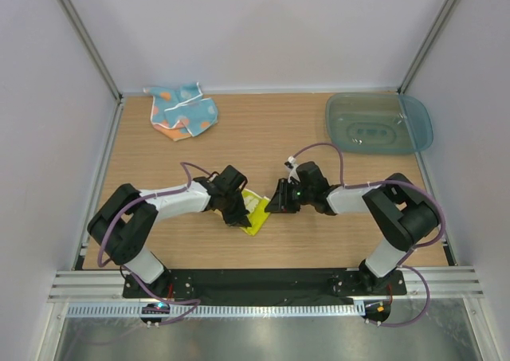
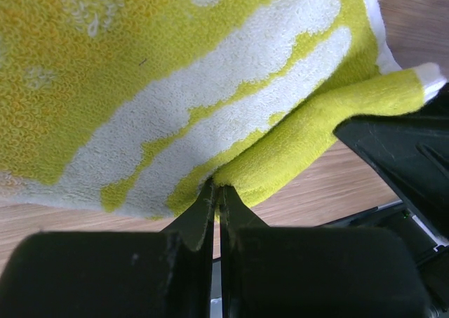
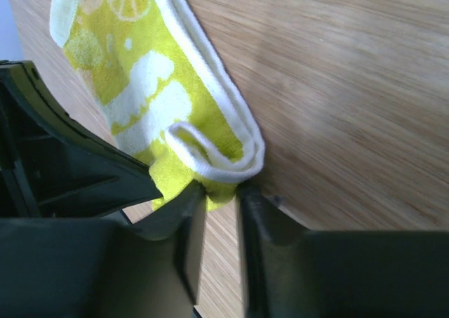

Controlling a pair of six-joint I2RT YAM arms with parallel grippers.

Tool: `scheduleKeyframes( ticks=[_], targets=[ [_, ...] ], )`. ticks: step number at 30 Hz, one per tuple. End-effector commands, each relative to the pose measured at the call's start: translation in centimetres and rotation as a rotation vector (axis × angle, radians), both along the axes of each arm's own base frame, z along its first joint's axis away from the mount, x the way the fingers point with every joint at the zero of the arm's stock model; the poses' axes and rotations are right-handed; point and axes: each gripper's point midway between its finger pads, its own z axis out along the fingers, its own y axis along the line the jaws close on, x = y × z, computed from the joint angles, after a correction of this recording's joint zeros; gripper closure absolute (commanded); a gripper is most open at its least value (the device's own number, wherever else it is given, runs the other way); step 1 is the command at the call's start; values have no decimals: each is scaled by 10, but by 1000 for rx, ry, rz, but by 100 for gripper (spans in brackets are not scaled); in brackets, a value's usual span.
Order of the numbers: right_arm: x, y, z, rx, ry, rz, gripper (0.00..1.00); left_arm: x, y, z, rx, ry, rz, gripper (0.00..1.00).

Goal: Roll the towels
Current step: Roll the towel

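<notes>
A yellow towel [image 1: 256, 212] with white print lies partly folded on the table between both arms. My left gripper [image 1: 239, 213] is shut on one edge of it; in the left wrist view the fingertips [image 2: 217, 186] pinch the yellow towel [image 2: 175, 86] where it folds. My right gripper [image 1: 275, 202] comes from the opposite side. Its narrowed jaws [image 3: 223, 188] hold the curled, white-hemmed end of the yellow towel [image 3: 140, 86] between their tips. A light blue towel [image 1: 183, 111] with orange shapes lies crumpled at the back left.
A translucent teal tray [image 1: 414, 106] stands at the back right corner. The right gripper's black body [image 2: 400, 149] is close beside the left gripper's fingers. White walls and metal frame posts enclose the wooden table [image 1: 263, 138].
</notes>
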Motion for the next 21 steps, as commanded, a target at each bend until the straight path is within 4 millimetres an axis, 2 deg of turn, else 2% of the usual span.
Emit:
scheduleKeyframes(
  ticks=[1, 3, 7, 12, 16, 21],
  targets=[
    [7, 1, -6, -16, -16, -23, 74, -9, 21, -14, 81, 15, -7, 100],
    [6, 1, -6, -16, -14, -22, 81, -10, 22, -14, 82, 14, -10, 100],
    [7, -1, -8, -28, -9, -30, 86, -10, 23, -13, 83, 8, -15, 100],
    [10, -4, -10, -61, 0, -47, 89, -11, 28, -9, 99, -8, -26, 96],
    [11, -6, -11, -81, 2, -52, 90, -14, 41, -6, 164, -14, -35, 92],
    [13, -7, -9, -90, 2, -57, 91, -13, 55, -2, 229, -41, -48, 92]
  ],
)
